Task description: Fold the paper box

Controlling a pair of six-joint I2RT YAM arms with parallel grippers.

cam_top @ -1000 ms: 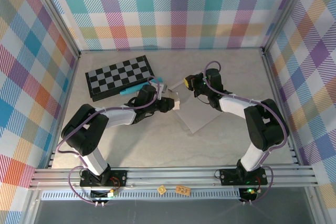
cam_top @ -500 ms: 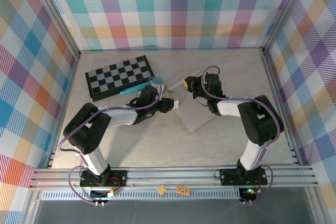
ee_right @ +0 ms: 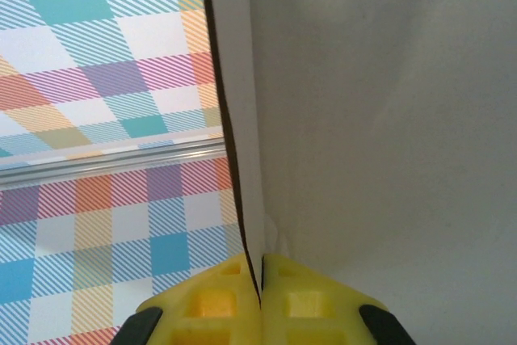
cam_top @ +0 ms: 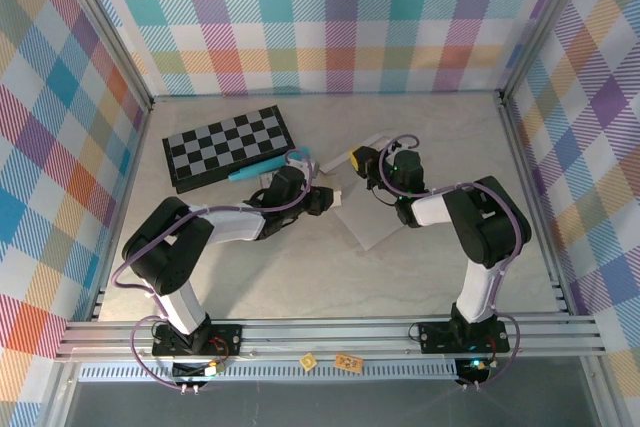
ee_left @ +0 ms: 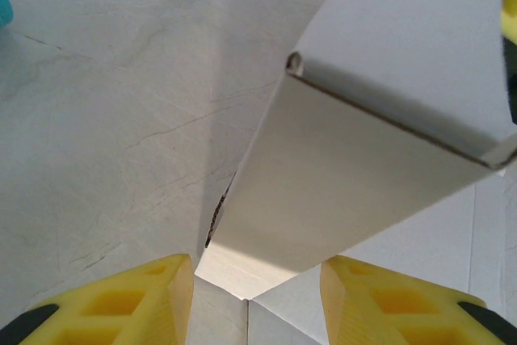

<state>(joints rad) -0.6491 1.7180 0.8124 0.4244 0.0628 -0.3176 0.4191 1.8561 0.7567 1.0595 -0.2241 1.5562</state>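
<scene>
Paper box (cam_top: pixel 372 223) on pale table (cam_top: pixel 300 272), plaid walls (cam_top: pixel 330 17).

L hand (ee_left: pixel 257 284) parted, R hand (ee_right: pixel 260 280) pinched shut.

A black-and-grey checkerboard (cam_top: pixel 228 147) is laid flat at the far left of the pale, marbled worktop (cam_top: pixel 300 277), turned a bit askew. A teal stick-shaped thing (cam_top: pixel 254 170) is seen right at its near right corner; what it actually is can't be told. The worktop is boxed in by pastel plaid walls (cam_top: pixel 330 17) on three sides. Two small yellow tags (cam_top: pixel 309 360) are spotted just below the near metal rail (cam_top: pixel 330 332).
</scene>
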